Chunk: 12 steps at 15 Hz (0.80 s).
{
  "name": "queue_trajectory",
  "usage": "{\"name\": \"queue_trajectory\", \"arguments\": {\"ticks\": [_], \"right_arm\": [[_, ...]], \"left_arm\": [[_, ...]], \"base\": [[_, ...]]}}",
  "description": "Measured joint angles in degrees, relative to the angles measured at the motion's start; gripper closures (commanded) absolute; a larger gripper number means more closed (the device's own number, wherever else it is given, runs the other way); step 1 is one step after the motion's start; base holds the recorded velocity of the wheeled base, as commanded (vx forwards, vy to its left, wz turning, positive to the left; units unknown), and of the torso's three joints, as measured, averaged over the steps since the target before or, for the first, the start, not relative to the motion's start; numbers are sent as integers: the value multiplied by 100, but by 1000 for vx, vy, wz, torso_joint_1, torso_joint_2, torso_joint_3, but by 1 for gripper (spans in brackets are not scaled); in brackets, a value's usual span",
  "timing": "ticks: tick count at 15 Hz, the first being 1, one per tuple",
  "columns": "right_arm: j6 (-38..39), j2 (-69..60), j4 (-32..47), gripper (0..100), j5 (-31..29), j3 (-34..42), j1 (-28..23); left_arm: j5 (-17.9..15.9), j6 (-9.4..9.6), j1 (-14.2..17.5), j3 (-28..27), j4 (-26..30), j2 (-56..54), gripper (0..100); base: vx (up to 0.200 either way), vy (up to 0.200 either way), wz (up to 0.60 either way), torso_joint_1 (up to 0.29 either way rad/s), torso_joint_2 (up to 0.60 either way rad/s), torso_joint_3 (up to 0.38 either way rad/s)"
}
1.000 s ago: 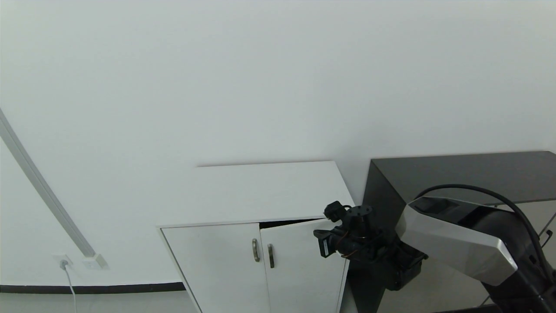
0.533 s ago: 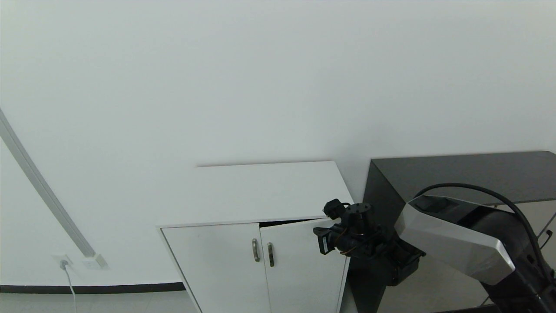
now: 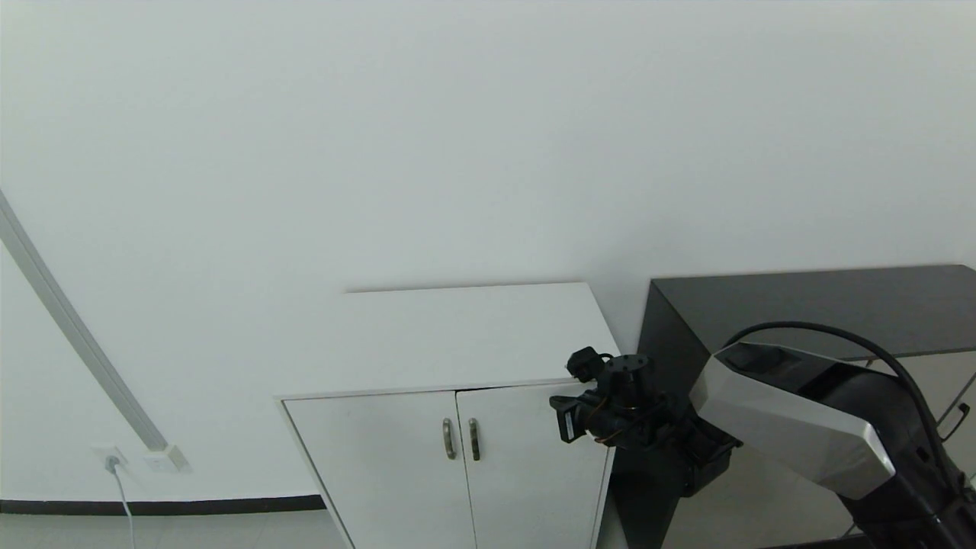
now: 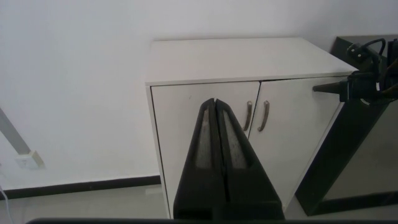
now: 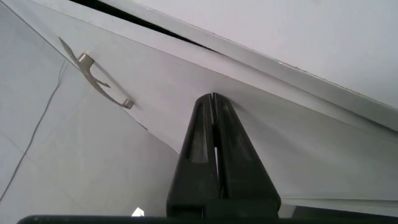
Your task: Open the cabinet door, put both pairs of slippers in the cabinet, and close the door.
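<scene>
Nearest me, L tool [image 4: 214, 102] has its two fingers pressed flat together w/ nothing between them. It hangs in front of the white cabinet [image 3: 457, 335], well apart from it, lined up roughly w/ the left door [image 3: 381, 465].

R tool [image 5: 212, 96] is also pinched flat, nothing held. Its tip sits at the face of the right door [image 3: 526, 480], high up and toward that door's outer edge, away from the handles. Can't tell if it's actually touching the panel or just off it.

Cabinet stands on the floor against the wall. From the head cam the right door still looks slightly ajar. The two metal handles [image 3: 448, 438] [image 3: 473, 438] sit upright side by side at the centre seam. From the R wrist cam I see a thin dark slit along the top edge of the right door, under the cabinet top.

Just beside the cabinet on its right is a black cabinet [image 3: 801, 305], about the same height.

Farther left on the wall: a socket [image 3: 113, 460] w/ a white cable hanging from it, a slanting grey cable duct [image 3: 69, 320] and a black skirting strip [image 3: 152, 505] along the floor
</scene>
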<state>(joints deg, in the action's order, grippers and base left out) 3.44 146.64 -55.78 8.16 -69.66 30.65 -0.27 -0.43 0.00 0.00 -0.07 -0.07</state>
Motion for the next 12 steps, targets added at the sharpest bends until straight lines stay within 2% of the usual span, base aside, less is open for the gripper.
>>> {"name": "queue_trajectory", "arguments": {"ticks": [8,12], "right_arm": [[-16,22,107,100,-83,-182,-15],[-18,0,57,100,-85,-29,-4]], "left_arm": [[-2,0,0,0,0,0,100],[0,0,0,0,0,0,100]], "base": [[0,0,0,0,0,0],[0,0,0,0,0,0]]}}
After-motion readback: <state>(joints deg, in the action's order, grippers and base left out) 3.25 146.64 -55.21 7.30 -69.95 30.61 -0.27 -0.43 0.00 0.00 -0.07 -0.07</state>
